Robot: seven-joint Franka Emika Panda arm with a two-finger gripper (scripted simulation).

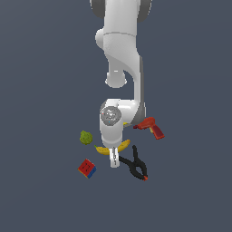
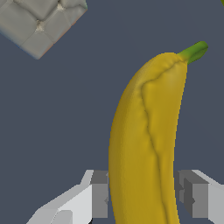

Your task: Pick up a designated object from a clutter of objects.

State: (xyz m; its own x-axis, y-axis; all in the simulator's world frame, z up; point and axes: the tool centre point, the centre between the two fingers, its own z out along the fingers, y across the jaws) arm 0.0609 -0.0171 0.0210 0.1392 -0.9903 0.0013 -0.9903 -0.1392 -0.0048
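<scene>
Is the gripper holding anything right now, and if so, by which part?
Nothing is clamped yet. The gripper straddles the banana with both fingers beside it, gaps visible either side, toward the end away from the green stem.

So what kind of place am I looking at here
Probably a simulated test scene, not a real room: a featureless grey floor, a white robot arm over scattered small items, such as a banana, black clamp and red toy drill.

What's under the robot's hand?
The banana lies between the open gripper's fingers. Its lower end runs out of the wrist view, and the arm covers its middle in the exterior view.
</scene>
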